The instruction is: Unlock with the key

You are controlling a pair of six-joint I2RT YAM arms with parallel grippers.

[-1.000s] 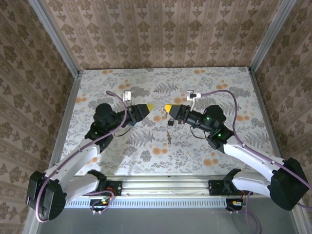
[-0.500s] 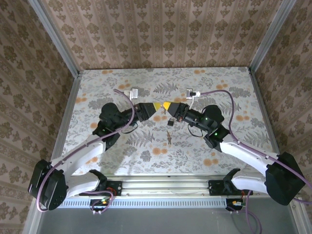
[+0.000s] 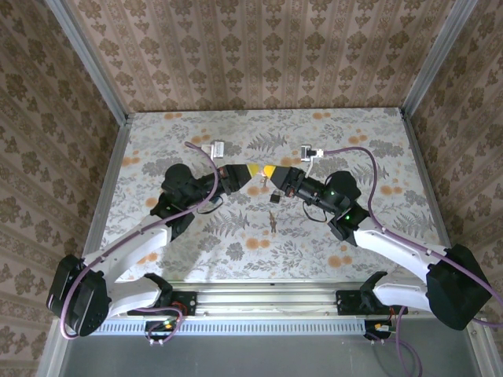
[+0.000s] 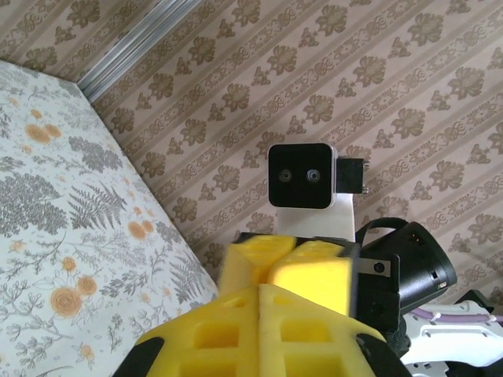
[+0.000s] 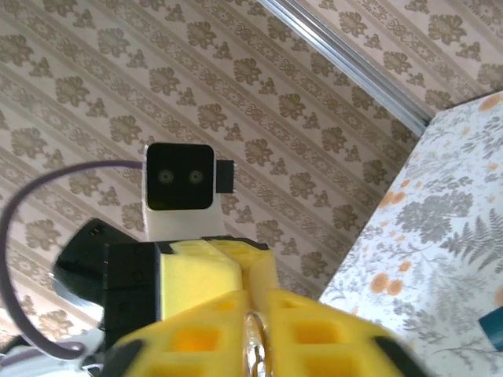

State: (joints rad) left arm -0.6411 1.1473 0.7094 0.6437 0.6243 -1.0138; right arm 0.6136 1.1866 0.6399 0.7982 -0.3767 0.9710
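Top external view: the left hand (image 3: pixel 251 170) and the right hand (image 3: pixel 269 171) meet tip to tip at the middle of the frame, their yellow fingers almost touching. Just below the right hand sits a small dark piece (image 3: pixel 273 198). Further down the frame a slim brown piece (image 3: pixel 273 224) lies flat on the worktop (image 3: pixel 393 133), well apart from both hands. Its long axis runs up and down the frame. Which of the two pieces is the key, and which way its tip points, is too small to tell.

Left wrist view: the left hand's fingers are pressed together with no gap at the seam, and the right hand's tips sit right in front of them. Nothing held can be made out there.

Right wrist view: a thin metal ring (image 5: pixel 253 345) stands upright in the seam between the right hand's fingers. Whether they pinch it or only flank it, I cannot tell.

The worktop is covered in a pale floral print with grey ferns and orange blooms. Brown damask wallpaper (image 3: pixel 259 55) lines three sides, with metal rails (image 3: pixel 86 63) at the corners. A purple cable (image 3: pixel 369 157) loops from the right arm.
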